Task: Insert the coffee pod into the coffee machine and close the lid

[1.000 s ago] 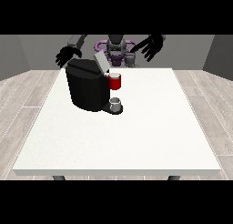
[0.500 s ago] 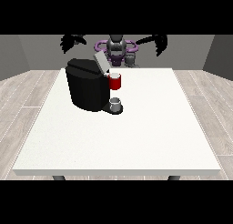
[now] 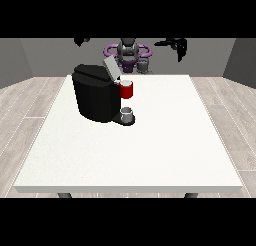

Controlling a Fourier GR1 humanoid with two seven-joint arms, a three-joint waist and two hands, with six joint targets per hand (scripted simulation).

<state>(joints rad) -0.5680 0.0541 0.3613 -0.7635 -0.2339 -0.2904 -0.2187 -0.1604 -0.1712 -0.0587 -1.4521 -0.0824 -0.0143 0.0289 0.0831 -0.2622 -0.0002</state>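
Note:
The black coffee machine [image 3: 95,97] stands on the white table [image 3: 150,150], left of centre, with its grey lid [image 3: 110,68] tilted up and open. A red part [image 3: 127,90] sits at its front, above a small grey cup [image 3: 128,113] on the base. A small grey cylinder [image 3: 144,65] shape at the table's far edge is part of the robot [image 3: 128,52]. The hand at the view's right [image 3: 178,44] is raised high and holds nothing, fingers hanging down. Of the hand at the view's left [image 3: 82,40] only a sliver shows at the top.
The table's far edge runs just in front of the robot's body. Grey walls and a wooden floor surround the table.
Both arms have lifted, but only the one at the view's right has moved outward, away from the machine. The hand at the view's left has risen almost out of the picture. Machine, lid and cup have not moved.

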